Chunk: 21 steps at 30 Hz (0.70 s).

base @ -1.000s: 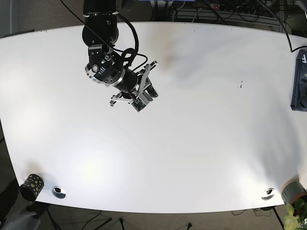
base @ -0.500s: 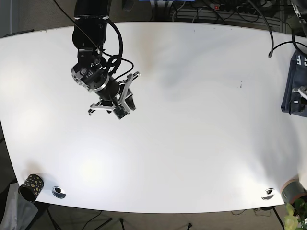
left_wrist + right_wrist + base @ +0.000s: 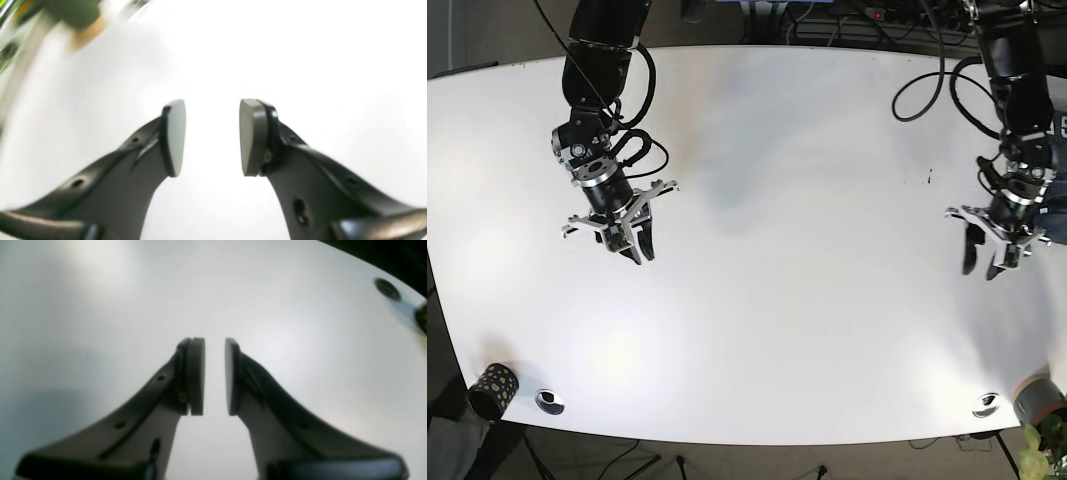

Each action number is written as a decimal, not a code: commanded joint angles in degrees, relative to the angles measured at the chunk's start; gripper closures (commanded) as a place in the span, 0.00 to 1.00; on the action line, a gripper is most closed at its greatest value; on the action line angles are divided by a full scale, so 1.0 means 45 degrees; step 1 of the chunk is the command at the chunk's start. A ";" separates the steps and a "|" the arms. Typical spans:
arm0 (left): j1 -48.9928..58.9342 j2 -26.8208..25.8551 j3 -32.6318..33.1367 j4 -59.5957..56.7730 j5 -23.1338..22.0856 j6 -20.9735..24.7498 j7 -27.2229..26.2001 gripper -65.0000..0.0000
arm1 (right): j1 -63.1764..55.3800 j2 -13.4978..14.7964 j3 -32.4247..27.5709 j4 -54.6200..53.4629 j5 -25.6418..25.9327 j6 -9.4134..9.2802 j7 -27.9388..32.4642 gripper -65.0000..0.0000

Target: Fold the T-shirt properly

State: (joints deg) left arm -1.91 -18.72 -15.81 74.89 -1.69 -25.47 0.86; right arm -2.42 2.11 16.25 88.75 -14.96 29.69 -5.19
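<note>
Left pincer (image 3: 983,262) spread and right pincer (image 3: 636,249) slightly parted, both empty above the white worktop (image 3: 807,300)

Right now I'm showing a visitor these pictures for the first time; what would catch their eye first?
Most striking is the big white table, bare across its middle, with no T-shirt spread on it. Two black arms hang over it: the right gripper near the base view's left side, and the left gripper by its right edge, both with jaws apart on nothing. A dark patterned cup stands at the near left corner.
</note>
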 commanded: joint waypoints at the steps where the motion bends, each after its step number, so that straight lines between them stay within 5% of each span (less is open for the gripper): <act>1: -0.0229 0.0360 0.0242 0.0363 0.0191 0.0669 -0.1061 0.63 | 0.0175 0.0557 -0.0007 -0.0411 0.0209 -0.0923 0.1027 0.85; 3: -0.0034 0.1044 0.0535 0.0402 0.0640 0.1119 -0.1511 0.63 | 0.0058 0.1006 -0.0046 -0.0938 0.0345 -0.1607 0.1437 0.84; 6: 0.0630 0.1962 0.0769 0.1106 0.1148 0.1568 -0.1667 0.63 | -0.0391 0.1299 -0.0046 -0.1173 0.0345 -0.1959 0.2296 0.84; 14: 0.3033 0.3584 0.1062 0.3040 0.1363 0.1646 -0.1647 0.63 | -0.2149 0.1514 0.0032 -0.0763 0.0502 -0.1978 0.3078 0.84; 21: 0.6003 0.4600 0.1082 0.4739 0.1363 0.1646 -0.1589 0.63 | -0.4220 0.1846 0.0013 -0.0235 0.3120 -0.1861 0.3078 0.84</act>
State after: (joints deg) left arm 23.99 1.58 -11.00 92.75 5.10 -17.85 -4.29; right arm -20.27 8.73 16.08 85.41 -3.03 21.17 6.79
